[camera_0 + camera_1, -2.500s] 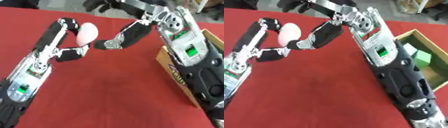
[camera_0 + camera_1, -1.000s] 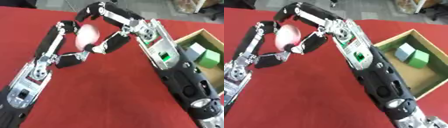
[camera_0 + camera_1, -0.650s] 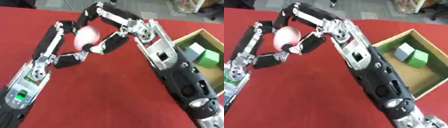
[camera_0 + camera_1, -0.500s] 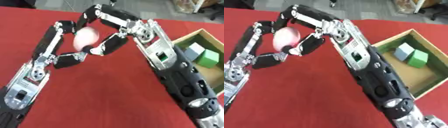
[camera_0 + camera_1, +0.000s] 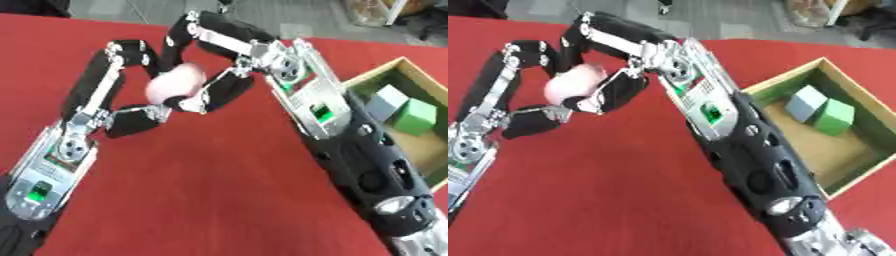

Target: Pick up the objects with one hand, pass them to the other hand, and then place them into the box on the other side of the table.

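Since a couple of seconds back we've brought our right robot hand right in over the pink ball, which used to sit in the left one alone with the right fingers only touching its side. Now both are on it: our left robot hand has its fingers curled around the ball from the left and below, and the right one wraps over the top and down its right side, so the ball is pinched between the two, up off the red surface. Using the box as the landmark: the ball is well to the left of it, with our right forearm lying between them. Inside the box we can see a grey block and a green block touching each other near its far corner.
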